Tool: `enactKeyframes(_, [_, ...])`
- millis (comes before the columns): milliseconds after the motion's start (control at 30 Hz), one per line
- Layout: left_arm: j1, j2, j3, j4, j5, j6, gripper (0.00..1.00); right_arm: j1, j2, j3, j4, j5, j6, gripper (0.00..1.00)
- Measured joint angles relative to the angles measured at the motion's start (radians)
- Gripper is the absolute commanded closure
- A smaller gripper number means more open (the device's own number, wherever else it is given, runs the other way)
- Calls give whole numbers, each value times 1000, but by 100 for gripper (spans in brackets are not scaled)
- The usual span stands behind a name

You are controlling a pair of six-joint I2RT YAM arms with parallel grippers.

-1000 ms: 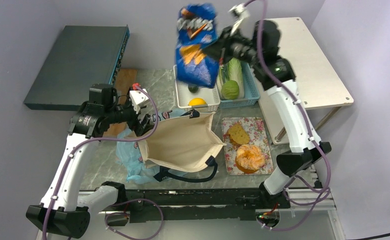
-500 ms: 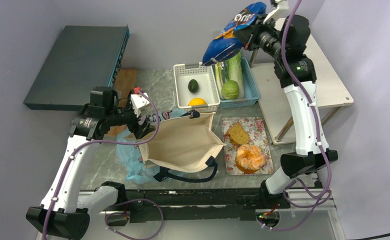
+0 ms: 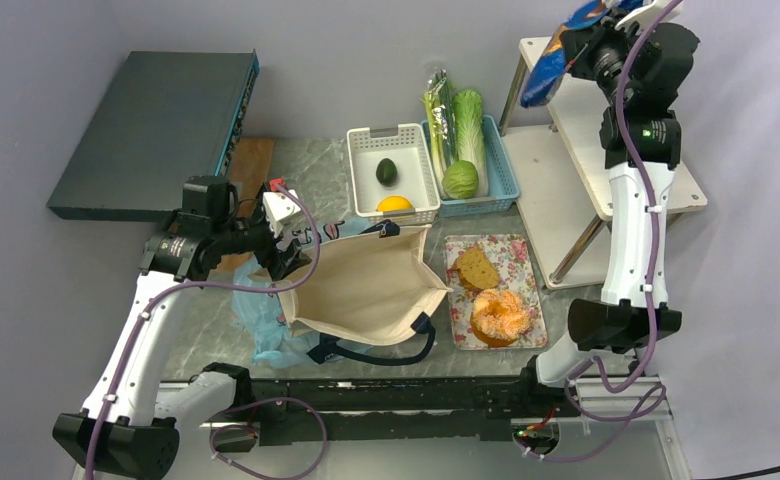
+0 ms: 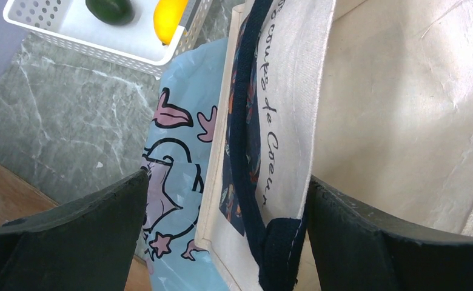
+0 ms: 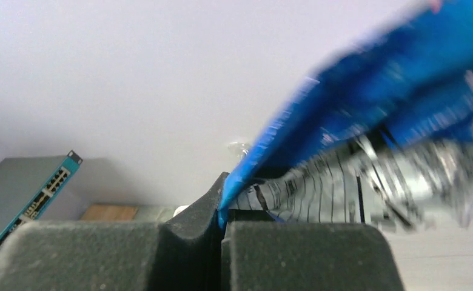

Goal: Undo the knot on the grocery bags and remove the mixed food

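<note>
My right gripper (image 3: 588, 42) is shut on the edge of the blue tortilla-chip bag (image 3: 549, 70) and holds it high above the white side table; the right wrist view shows the jaws (image 5: 222, 225) pinching the bag (image 5: 367, 103). My left gripper (image 3: 284, 248) is open, its jaws either side of the beige canvas tote's (image 3: 366, 285) rim and black strap (image 4: 246, 151), touching neither. The light-blue plastic bag (image 3: 266, 322) lies crumpled under the tote's left side and also shows in the left wrist view (image 4: 179, 145). No knot shows.
A white basket (image 3: 361, 180) holds an avocado (image 3: 387, 171) and a yellow fruit (image 3: 394, 204). A blue basket (image 3: 504, 170) holds green stalks (image 3: 436, 115), napa cabbage (image 3: 471, 125) and a round cabbage (image 3: 459, 180). A floral tray (image 3: 526, 262) holds bread (image 3: 476, 268) and a doughnut (image 3: 501, 315). A dark box (image 3: 156, 130) stands back left.
My right arm has swung the chip bag from above the baskets to the right and up, over the white side table. The left arm and the tote have not moved.
</note>
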Motion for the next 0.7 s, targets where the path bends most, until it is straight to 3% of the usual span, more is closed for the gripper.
enactKeyframes(500, [0, 0, 0, 1, -18, 0, 4, -59, 309, 151, 132, -23, 63, 100])
enactKeyframes(700, [0, 3, 0, 1, -29, -1, 3, -94, 335, 146, 175, 24, 61, 100])
